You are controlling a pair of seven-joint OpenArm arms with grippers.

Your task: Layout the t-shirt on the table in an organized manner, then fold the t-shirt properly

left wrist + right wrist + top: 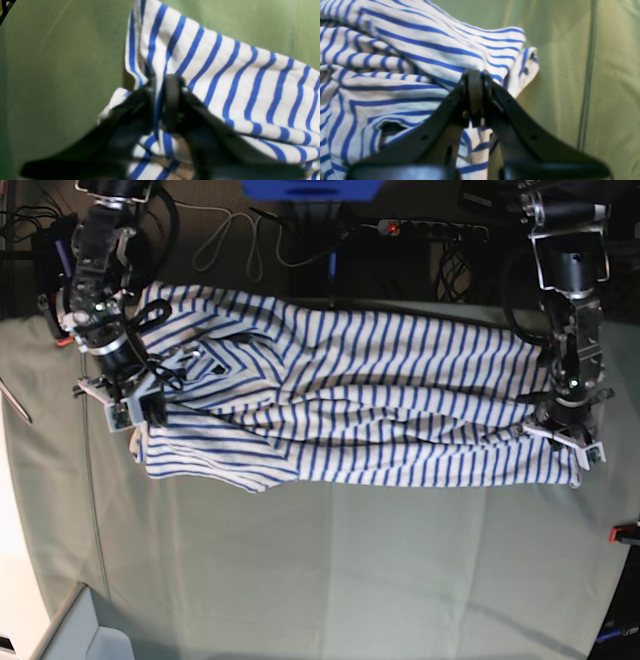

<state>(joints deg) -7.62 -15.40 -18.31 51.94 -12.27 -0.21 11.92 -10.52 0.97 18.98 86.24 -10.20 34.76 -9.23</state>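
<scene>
The white t-shirt (380, 400) with blue stripes lies stretched sideways across the far half of the table (350, 560), bunched in long creases. My right gripper (135, 415) is at the shirt's left end in the base view, and my left gripper (570, 440) is at its right end. In the right wrist view the right gripper (476, 73) is shut, pads pressed together on a fold of the t-shirt (395, 62). In the left wrist view the left gripper (162, 80) pinches an edge of the t-shirt (237, 75), striped cloth showing in the narrow slit between its fingers.
Cables and a power strip (430, 227) lie behind the table's far edge. A red clamp (625, 532) sits at the right edge. A pale box corner (90, 635) shows at the bottom left. Bare table cloth (350, 580) spreads in front of the shirt.
</scene>
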